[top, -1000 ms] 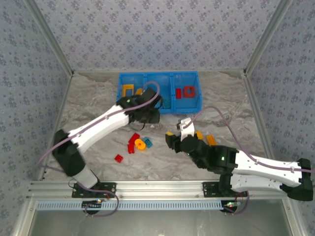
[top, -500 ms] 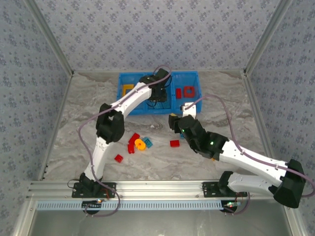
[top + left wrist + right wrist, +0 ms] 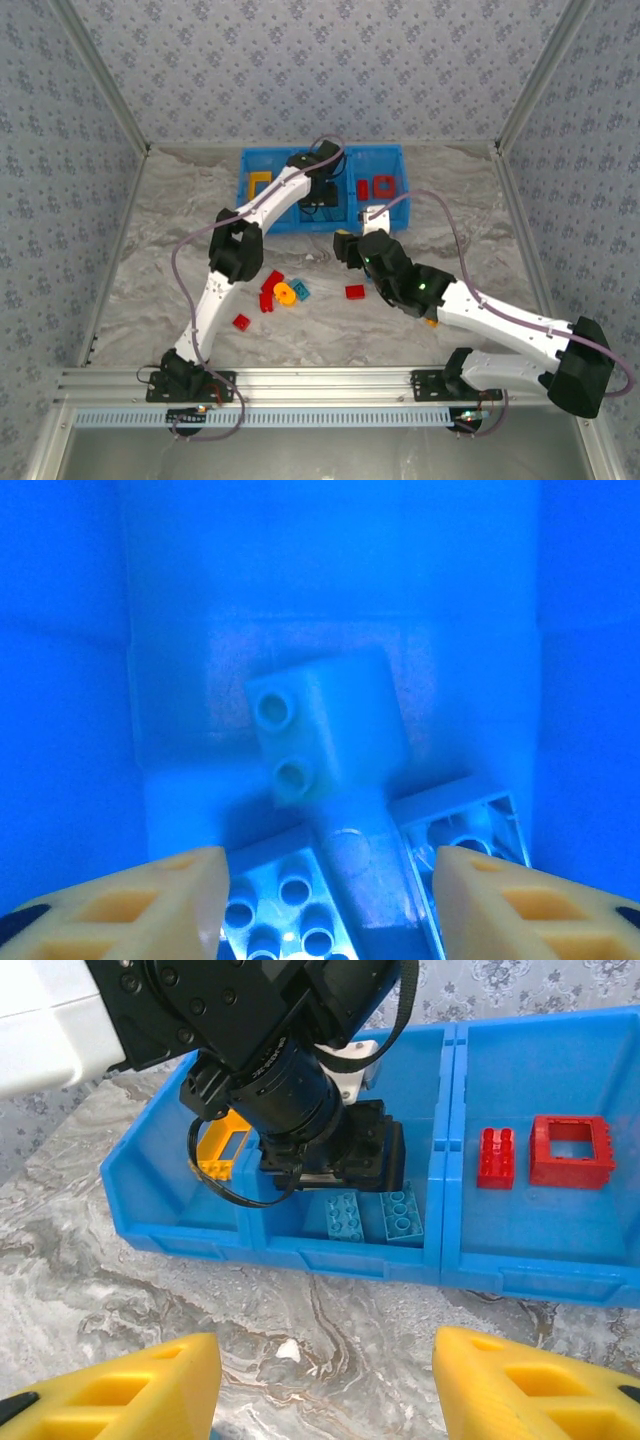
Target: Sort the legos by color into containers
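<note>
The left gripper (image 3: 326, 890) hangs inside the middle compartment of the blue bin (image 3: 340, 1260), its yellow fingers (image 3: 150, 900) spread wide with nothing pinched. Under them a small blue brick (image 3: 325, 735) rests partly on two flat blue bricks (image 3: 345, 1218) on the floor. This looks like the release step for a blue piece.

The right gripper (image 3: 325, 1360) hovers over the bare table at 6 o'clock of the bin, facing it, its fingers also spread and empty.

In the bin, a yellow frame (image 3: 222, 1150) lies in the 9 o'clock compartment. A red brick (image 3: 497, 1157) and a red frame (image 3: 571, 1150) lie in the 3 o'clock one.

Loose pieces are left on the table. A single red brick (image 3: 354, 292) lies at 6 o'clock of the right gripper. A mixed cluster (image 3: 281, 290) of red, orange and blue lies at 7 o'clock of the bin, and another red brick (image 3: 241, 321) lies beyond it.

Next, the left arm should lift straight up clear of the bin walls. The right gripper is nearest the single red brick and would need to turn down over it.
</note>
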`<state>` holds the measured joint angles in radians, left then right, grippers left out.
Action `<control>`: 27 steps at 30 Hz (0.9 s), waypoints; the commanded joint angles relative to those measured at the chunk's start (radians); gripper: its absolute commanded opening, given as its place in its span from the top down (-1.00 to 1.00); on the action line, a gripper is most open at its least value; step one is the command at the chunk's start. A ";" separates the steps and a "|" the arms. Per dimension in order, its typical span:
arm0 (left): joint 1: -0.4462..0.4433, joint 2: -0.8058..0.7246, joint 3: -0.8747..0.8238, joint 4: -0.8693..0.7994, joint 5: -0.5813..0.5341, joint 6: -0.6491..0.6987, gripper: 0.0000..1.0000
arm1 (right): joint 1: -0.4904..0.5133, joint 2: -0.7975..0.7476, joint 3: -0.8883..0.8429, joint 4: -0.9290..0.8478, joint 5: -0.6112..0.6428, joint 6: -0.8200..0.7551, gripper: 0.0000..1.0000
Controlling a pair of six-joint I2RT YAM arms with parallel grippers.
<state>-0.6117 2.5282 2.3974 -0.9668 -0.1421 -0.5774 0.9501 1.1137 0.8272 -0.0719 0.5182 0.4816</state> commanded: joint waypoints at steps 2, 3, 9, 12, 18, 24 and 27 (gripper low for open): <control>-0.015 -0.093 0.037 -0.038 0.007 -0.008 -0.18 | 0.010 -0.033 0.000 -0.018 -0.008 -0.002 -0.22; -0.019 -0.111 0.037 -0.038 0.007 -0.011 -0.18 | 0.013 -0.035 0.000 -0.024 -0.011 -0.011 -0.22; -0.045 -0.324 -0.060 -0.023 -0.014 -0.025 -0.18 | 0.062 -0.023 -0.017 -0.066 -0.116 -0.100 -0.18; -0.050 -0.506 -0.240 0.041 -0.024 -0.046 -0.20 | 0.132 0.016 -0.037 -0.081 -0.165 -0.126 -0.16; -0.052 -0.904 -0.688 0.149 -0.045 -0.065 -0.23 | 0.248 0.166 -0.065 -0.095 -0.242 -0.104 -0.17; -0.067 -1.292 -1.115 0.204 0.037 -0.118 -0.25 | 0.236 0.322 -0.079 -0.050 -0.313 -0.153 -0.26; -0.079 -1.467 -1.289 0.190 0.093 -0.179 -0.27 | 0.207 0.412 -0.066 -0.018 -0.358 -0.186 -0.31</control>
<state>-0.6781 1.1645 1.2018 -0.7815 -0.1123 -0.6918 1.1767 1.4750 0.7494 -0.1181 0.2169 0.3450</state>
